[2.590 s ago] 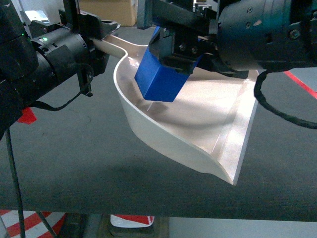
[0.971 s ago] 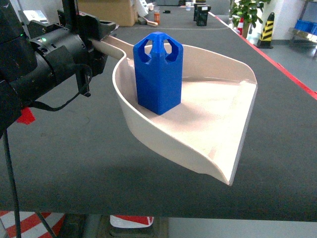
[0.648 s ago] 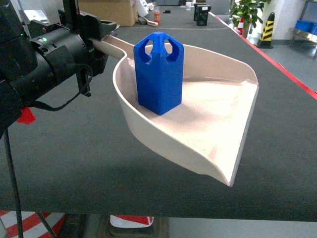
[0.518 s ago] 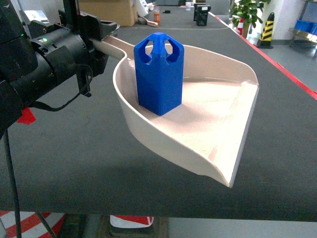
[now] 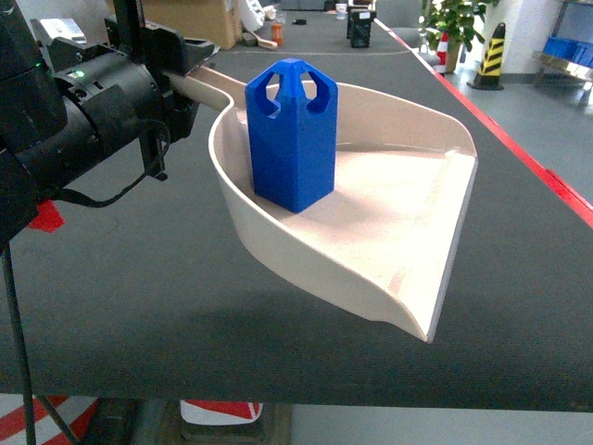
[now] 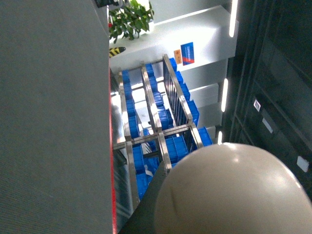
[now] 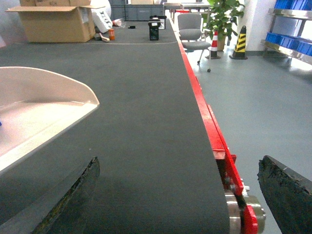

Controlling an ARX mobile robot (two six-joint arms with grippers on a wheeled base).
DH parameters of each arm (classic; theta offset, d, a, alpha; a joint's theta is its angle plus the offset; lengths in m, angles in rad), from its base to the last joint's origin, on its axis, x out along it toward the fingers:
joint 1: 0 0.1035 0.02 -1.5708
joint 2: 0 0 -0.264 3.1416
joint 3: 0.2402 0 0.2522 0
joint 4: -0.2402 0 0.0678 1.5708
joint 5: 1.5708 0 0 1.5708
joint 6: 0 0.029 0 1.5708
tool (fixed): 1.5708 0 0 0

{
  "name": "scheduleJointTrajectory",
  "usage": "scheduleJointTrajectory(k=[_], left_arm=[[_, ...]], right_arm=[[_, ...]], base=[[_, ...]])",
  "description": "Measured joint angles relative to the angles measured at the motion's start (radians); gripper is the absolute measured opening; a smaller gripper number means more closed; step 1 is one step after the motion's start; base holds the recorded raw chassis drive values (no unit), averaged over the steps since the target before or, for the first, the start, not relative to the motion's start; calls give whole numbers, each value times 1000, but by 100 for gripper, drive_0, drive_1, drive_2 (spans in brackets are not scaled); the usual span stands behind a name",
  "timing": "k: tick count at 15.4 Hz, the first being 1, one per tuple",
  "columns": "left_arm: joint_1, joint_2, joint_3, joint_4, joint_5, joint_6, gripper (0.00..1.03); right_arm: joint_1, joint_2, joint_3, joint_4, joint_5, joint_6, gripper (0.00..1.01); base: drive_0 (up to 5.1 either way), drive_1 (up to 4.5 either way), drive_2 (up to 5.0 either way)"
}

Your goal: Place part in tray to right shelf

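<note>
The blue part [image 5: 292,134] stands upright inside the beige tray [image 5: 398,232], near its rounded back wall. My left gripper [image 5: 190,67] is shut on the tray's long handle [image 5: 206,88] at the upper left of the head view. The left wrist view shows the tray's rounded back [image 6: 234,190] close up. My right gripper [image 7: 178,195] is open and empty, well above the dark belt, to the right of the tray's lip [image 7: 48,122]. It is out of the head view.
The tray is over a wide dark belt table [image 5: 139,278] with a red right edge [image 7: 209,122]. A cardboard box [image 7: 56,22] and small items sit at its far end. Metal shelves with blue crates [image 6: 161,126] stand beyond the edge.
My right gripper, which held the part tilted over the tray, has let go and withdrawn from the head view. The part now stands upright. The view has shifted slightly.
</note>
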Motion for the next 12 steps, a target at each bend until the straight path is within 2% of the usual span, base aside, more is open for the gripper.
scheduleJointTrajectory(k=[12], left_arm=[[-3, 0, -1, -3, 2, 2, 12]], right_arm=[[0, 0, 0, 0, -1, 0, 98]], base=[[484, -355, -114]])
